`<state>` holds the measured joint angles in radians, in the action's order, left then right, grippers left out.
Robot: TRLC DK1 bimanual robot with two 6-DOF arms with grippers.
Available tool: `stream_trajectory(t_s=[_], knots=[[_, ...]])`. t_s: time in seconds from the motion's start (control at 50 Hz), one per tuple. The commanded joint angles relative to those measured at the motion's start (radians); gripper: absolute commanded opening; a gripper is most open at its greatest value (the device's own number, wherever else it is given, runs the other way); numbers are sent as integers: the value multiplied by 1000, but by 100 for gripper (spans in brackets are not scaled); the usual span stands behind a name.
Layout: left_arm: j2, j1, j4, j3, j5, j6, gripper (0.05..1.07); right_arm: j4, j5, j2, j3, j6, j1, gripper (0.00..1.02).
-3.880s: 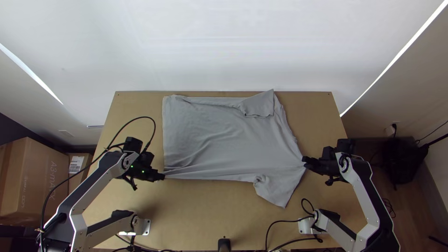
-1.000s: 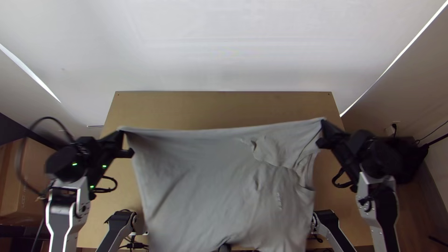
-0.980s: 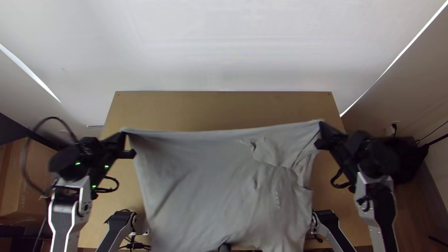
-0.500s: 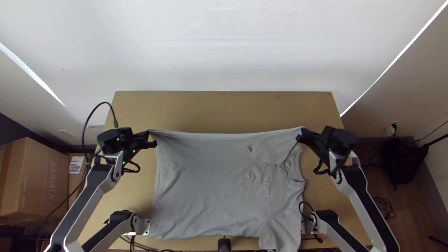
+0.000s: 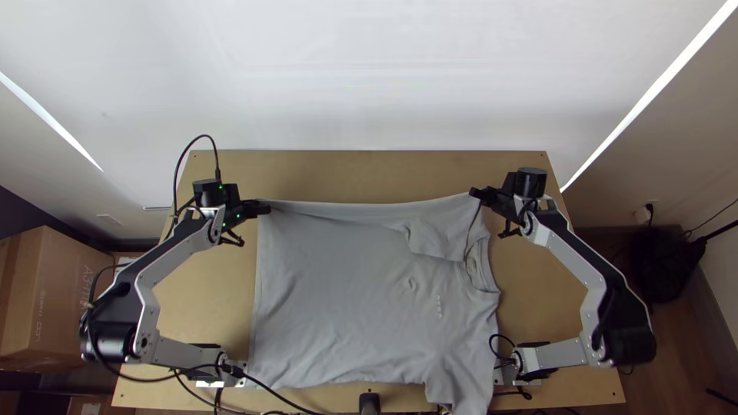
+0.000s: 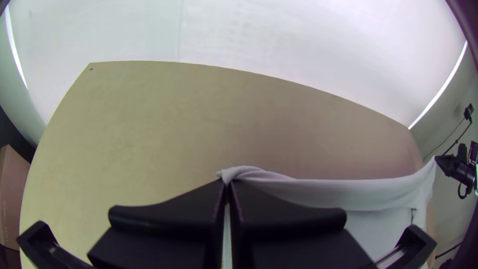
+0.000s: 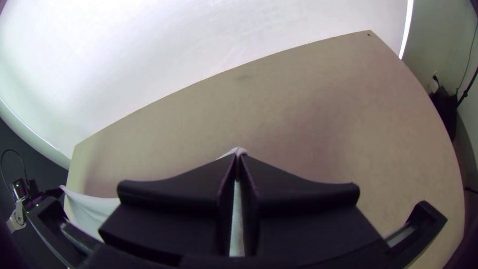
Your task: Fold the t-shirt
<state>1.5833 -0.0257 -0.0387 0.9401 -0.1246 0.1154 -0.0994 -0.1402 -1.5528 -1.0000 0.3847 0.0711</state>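
Two grippers are pinching your gray t-shirt along its far edge. Your left gripper is gripping the far corner at the hem end, its fingers closing tight on the cloth in the left wrist view. Your right gripper is gripping the far corner at the shoulder end, its fingertips pressing together on the fabric. Between them, you are seeing the edge running across in a slightly sagging band. The shirt is lying mostly spread over the wooden table, its collar facing your right arm's side. One sleeve is resting over the chest near the collar, while the other is reaching the table's near edge. A cardboard box is standing beside the table, on your left.
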Motion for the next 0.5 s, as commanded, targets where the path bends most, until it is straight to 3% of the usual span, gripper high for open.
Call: stream_trajectory(t_s=[0.0, 0.48], knots=[[84, -28, 25, 88, -1, -17, 8, 43, 8, -82, -75, -15, -19, 2], [389, -34, -1, 420, 17, -11, 8, -17, 8, -428, -448, -17, -31, 2]])
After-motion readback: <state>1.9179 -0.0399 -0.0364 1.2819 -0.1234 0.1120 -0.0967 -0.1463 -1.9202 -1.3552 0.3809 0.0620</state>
